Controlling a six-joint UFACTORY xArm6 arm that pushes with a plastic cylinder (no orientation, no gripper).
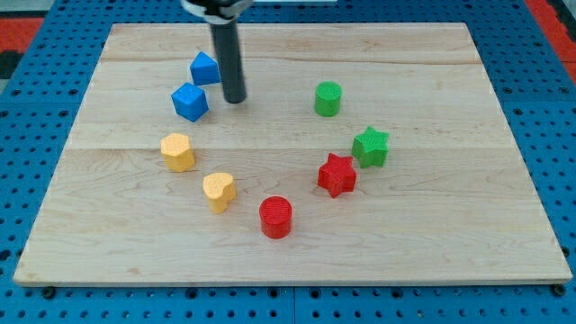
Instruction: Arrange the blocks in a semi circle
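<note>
My tip (pixel 234 100) rests on the wooden board (pixel 432 225), just right of two blue blocks: a blue block (pixel 205 68) at the view's upper left and a blue cube (pixel 190 102) below it. The tip is beside both, a small gap apart. Below them lie a yellow block (pixel 178 151) and a yellow heart (pixel 219 191). A red cylinder (pixel 276 217) sits at the bottom of the curve. A red star (pixel 337 175), a green star (pixel 371 147) and a green cylinder (pixel 328 98) rise on the right. Together the blocks form a rough U-shaped arc.
The board lies on a blue pegboard table (pixel 36 135). The arm's dark rod (pixel 225 45) comes down from the view's top edge.
</note>
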